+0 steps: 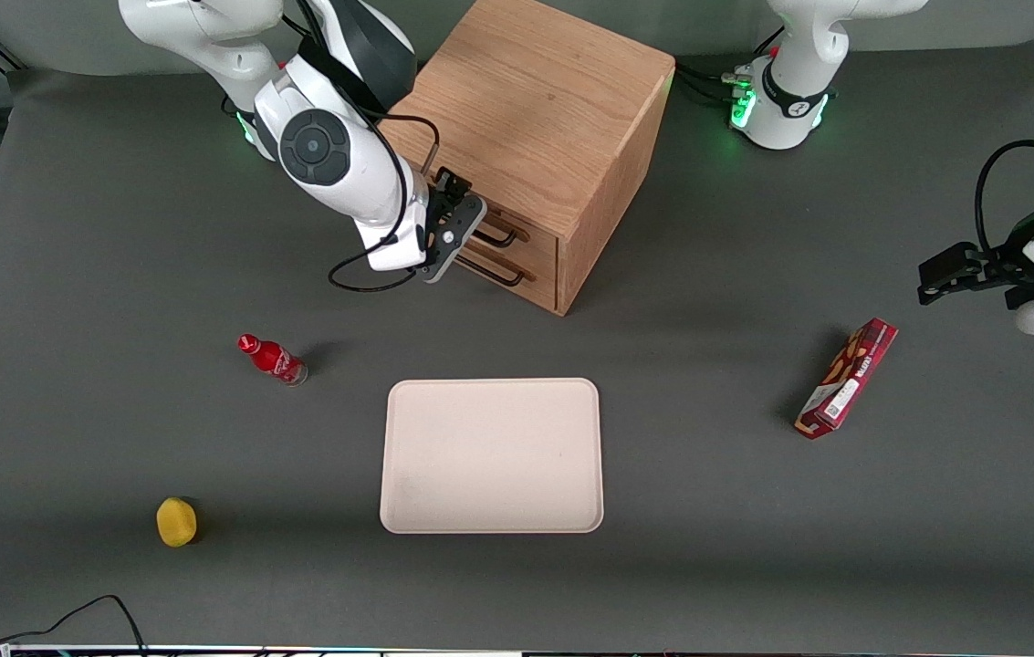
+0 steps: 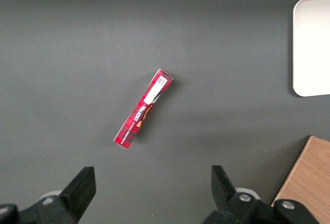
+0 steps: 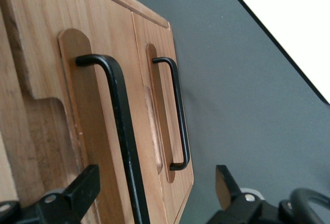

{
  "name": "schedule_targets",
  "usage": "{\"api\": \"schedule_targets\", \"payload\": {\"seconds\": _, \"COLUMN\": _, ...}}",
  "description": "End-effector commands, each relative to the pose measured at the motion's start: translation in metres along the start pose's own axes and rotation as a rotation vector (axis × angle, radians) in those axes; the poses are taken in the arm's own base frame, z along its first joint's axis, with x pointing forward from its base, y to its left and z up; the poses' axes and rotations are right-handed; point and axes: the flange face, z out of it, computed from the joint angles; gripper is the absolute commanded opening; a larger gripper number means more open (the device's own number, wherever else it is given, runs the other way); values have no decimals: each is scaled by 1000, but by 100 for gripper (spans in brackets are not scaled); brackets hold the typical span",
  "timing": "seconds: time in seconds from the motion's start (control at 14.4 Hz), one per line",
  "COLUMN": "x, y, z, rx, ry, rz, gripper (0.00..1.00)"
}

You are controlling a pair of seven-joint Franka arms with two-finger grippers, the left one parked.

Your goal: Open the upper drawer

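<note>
The wooden cabinet stands on the dark grey surface, farther from the front camera than the cream tray. The upper drawer sits at the top of the cabinet's front face, its front panel flush with the cabinet frame (shut), directly above the lower drawer. Each drawer carries a thin black wire handle; the upper drawer's handle lies close to the wrist camera, and the lower drawer's handle lies farther off.

The end effector is positioned in front of the upper drawer at handle height. In the right wrist view the end effector is spread wide, its two dark fingers set apart, with the upper handle's bar running between them and touched by neither (released, grasping nothing).

Other items lie apart on the surface. A small red bottle lies tilted toward the working arm's end of the surface, between the cabinet and a yellow object that sits nearer the front camera. A red snack box lies toward the parked arm's end, well apart from the tray; it also appears in the left wrist view, with two tray corners at the frame edge.
</note>
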Motion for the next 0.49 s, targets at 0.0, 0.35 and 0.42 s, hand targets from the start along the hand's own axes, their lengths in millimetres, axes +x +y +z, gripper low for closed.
{"api": "schedule_targets", "payload": {"seconds": 0.0, "x": -2, "y": -13, "z": 2, "rx": 74, "ry": -23, "rz": -1, "gripper": 100}}
{"api": "schedule_targets", "payload": {"seconds": 0.35, "x": 3, "y": -10, "z": 9, "rx": 119, "ry": -23, "rz": 11, "gripper": 100}}
{"api": "schedule_targets", "payload": {"seconds": 0.42, "x": 4, "y": -9, "z": 9, "rx": 122, "ry": -23, "rz": 13, "gripper": 100}}
